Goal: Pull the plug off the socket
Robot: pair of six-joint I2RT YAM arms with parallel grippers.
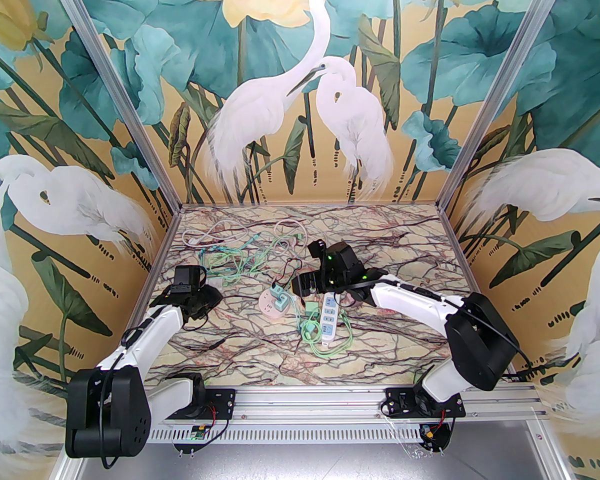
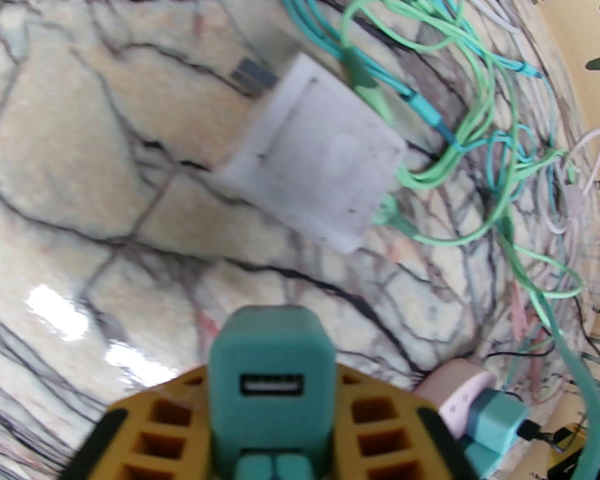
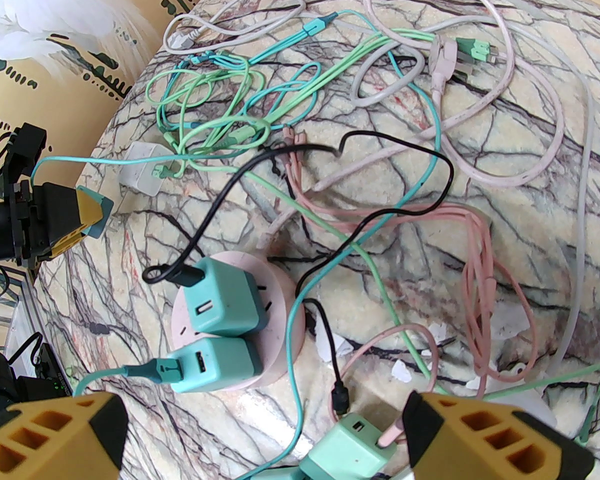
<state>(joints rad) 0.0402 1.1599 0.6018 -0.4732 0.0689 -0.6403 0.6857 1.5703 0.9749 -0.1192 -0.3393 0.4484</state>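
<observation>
A round pink socket [image 1: 267,312] lies mid-table with two teal plugs [image 3: 225,295] [image 3: 215,363] still seated in it. My left gripper [image 2: 272,418] is off to the socket's left, above the marble, and shut on a third teal plug [image 2: 272,368] whose USB port faces the camera. The right wrist view shows that same plug [image 3: 97,213] between the yellow fingers, a teal cable trailing from it. My right gripper [image 3: 280,448] hangs open just beside the socket [image 3: 282,328], nothing between its fingers, with a light green plug [image 3: 350,448] under it.
A white power strip [image 1: 328,320] lies right of the socket. A white adapter [image 2: 315,153] sits on the marble ahead of the left gripper. Green, teal, pink, white and black cables [image 3: 330,118] tangle across the far half of the table.
</observation>
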